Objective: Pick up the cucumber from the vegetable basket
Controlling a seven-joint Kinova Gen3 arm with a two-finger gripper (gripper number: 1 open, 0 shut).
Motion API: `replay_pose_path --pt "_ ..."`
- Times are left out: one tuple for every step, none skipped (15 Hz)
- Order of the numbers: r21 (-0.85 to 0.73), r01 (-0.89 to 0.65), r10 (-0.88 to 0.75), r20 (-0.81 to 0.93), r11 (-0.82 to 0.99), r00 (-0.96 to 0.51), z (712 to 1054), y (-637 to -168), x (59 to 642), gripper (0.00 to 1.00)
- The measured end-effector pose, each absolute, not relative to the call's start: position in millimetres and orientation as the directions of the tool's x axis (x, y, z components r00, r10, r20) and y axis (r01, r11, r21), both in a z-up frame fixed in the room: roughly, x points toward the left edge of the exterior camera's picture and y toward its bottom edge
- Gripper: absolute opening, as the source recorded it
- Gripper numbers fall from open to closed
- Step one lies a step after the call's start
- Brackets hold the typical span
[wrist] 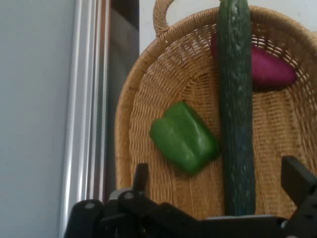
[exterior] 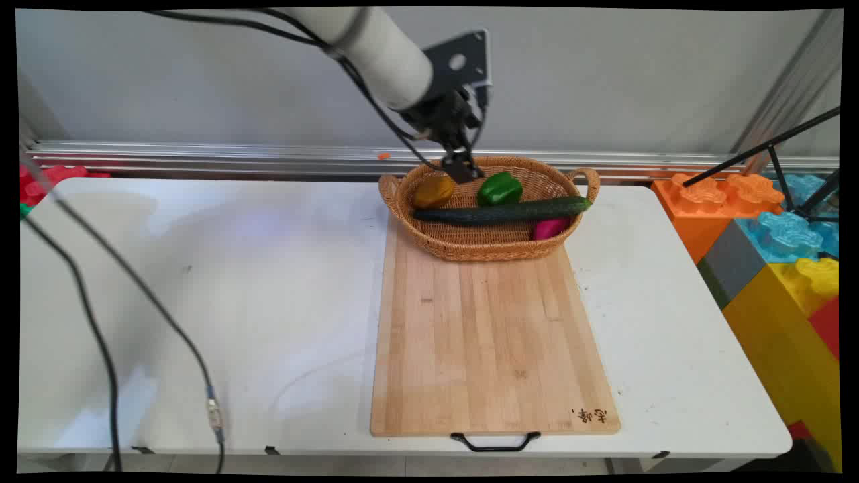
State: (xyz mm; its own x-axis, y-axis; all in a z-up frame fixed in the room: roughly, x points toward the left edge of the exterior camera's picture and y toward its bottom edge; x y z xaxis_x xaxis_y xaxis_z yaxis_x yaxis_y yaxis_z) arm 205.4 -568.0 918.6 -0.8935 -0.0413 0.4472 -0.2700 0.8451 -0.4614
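At the table's far edge, a little right of its middle, the main view shows the black gripper [exterior: 462, 168] hanging over the far rim of an oval wicker basket [exterior: 493, 249]. It is pitched downward into the basket, between a yellow-orange vegetable [exterior: 433, 192] at the basket's left end and a green pepper [exterior: 499, 188] just to its right. It appears to touch neither. A long dark cucumber [exterior: 503, 212] lies lengthwise across the basket, its right tip resting on the rim by the right handle. A magenta vegetable [exterior: 550, 228] shows near the front wall, on the near side of the cucumber. The basket's near part sits on the far end of a pale wooden cutting board [exterior: 490, 335], which runs to the table's near edge, where a black handle [exterior: 495, 443] juts out. The white table [exterior: 201, 268] carries black cables [exterior: 100, 335] across its left side. Large coloured toy blocks [exterior: 772, 255] are stacked off its right edge.

In the hand view the gripper [wrist: 217, 166] is spread wide with nothing between its jaws. One finger rises below the green pepper [wrist: 184, 136] and the other stands far out on the other side of the cucumber [wrist: 235, 99]. The pepper lies on the weave just beside the cucumber, perhaps touching it. The magenta vegetable [wrist: 275, 69] is partly tucked under the cucumber's far stretch. The basket [wrist: 148, 99] curves round them, and an aluminium rail [wrist: 86, 99] runs beyond its rim.
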Motion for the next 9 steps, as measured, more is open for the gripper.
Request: replay_pose_path --pt "-0.457 -0.258 -0.036 0.440 0.851 -0.897 908.4 -578.2 197.2 1.00" --pt "-0.451 -0.248 -0.033 0.434 0.857 -0.900 899.9 -585.7 190.8 1.00" --pt "-0.446 -0.241 -0.031 0.430 0.862 -0.902 894.3 -590.4 186.7 1.00" --pt "-0.438 -0.232 -0.028 0.425 0.869 -0.905 886.5 -597.0 181.3 1.00" --pt "-0.431 -0.225 -0.026 0.421 0.874 -0.907 880.6 -602.1 177.1 1.00" --pt "-0.423 -0.218 -0.024 0.417 0.880 -0.908 873.8 -607.7 172.7 1.00" --pt "-0.413 -0.211 -0.024 0.413 0.886 -0.910 866.7 -613.4 168.5 1.00" --pt "-0.407 -0.206 -0.023 0.411 0.890 -0.912 862.8 -616.5 166.2 1.00" --pt "-0.402 -0.200 -0.021 0.407 0.894 -0.913 858.2 -620.2 163.6 1.00"
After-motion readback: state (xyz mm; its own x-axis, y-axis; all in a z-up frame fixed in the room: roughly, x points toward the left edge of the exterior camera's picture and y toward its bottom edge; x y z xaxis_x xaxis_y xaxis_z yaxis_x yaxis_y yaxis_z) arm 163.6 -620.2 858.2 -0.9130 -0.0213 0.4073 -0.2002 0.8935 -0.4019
